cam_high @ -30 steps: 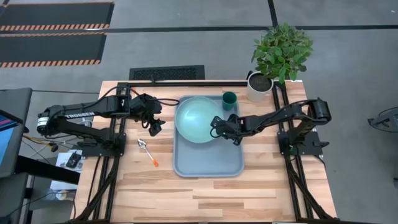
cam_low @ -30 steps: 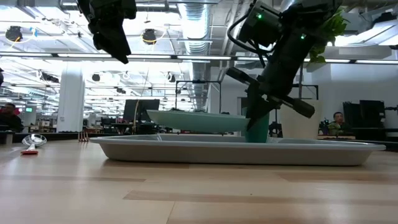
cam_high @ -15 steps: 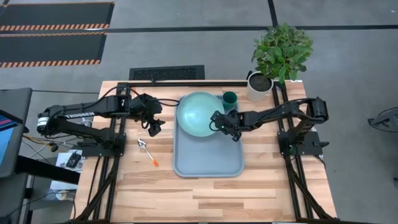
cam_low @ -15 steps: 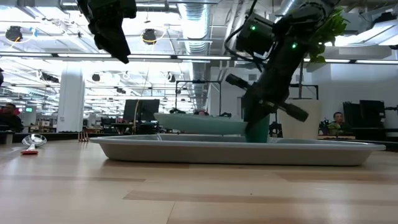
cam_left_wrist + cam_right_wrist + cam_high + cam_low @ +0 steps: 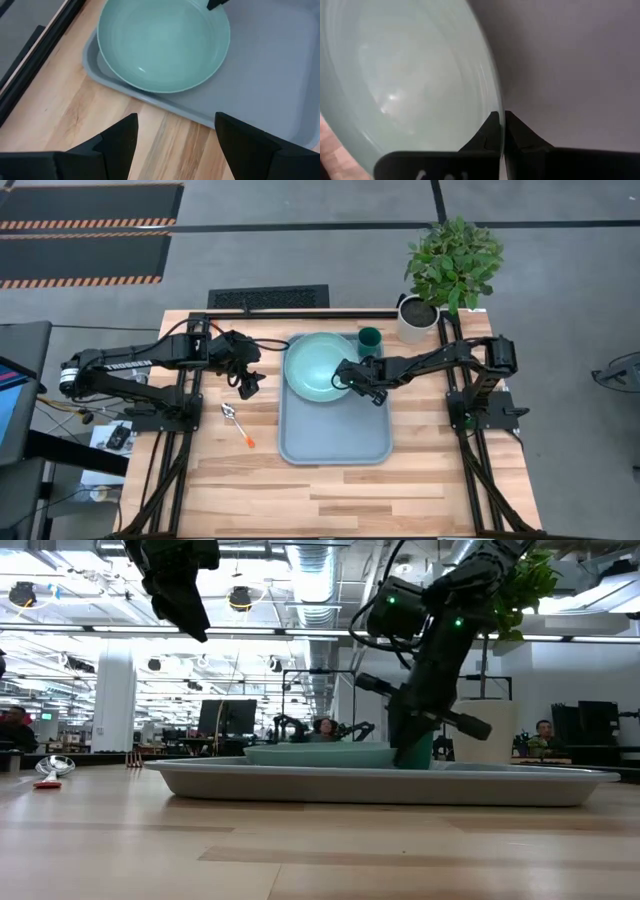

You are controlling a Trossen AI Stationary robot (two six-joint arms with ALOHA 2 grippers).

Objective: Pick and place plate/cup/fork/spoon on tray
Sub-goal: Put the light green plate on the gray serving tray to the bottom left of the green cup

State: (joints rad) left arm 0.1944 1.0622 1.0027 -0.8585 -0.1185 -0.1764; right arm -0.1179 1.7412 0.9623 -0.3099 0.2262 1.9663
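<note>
The pale mint-green plate lies in the far half of the blue-grey tray. My right gripper is shut on the plate's right rim. The dark green cup stands upright at the tray's far right corner. The spoon lies flat on the table left of the tray, with its silver bowl toward the far side. The fork is not visible. My left gripper hangs open and empty above the table, left of the tray. My right gripper pinches the plate's rim on its right near side between its two fingers, one on the inner face and one on the outer. The fingers come from the table's right, slanting down. The plate sits about level, low in the tray.
A white pot with a green plant stands at the table's far right corner, just beyond the cup. Bare tray floor lies near the plate. Bare wood fills the table's near half.
My right gripper has gone down and a little toward the table's left and far side, still shut on the plate. The plate was tilted and raised above the tray. It has come down to lie about level in the tray's far half.
</note>
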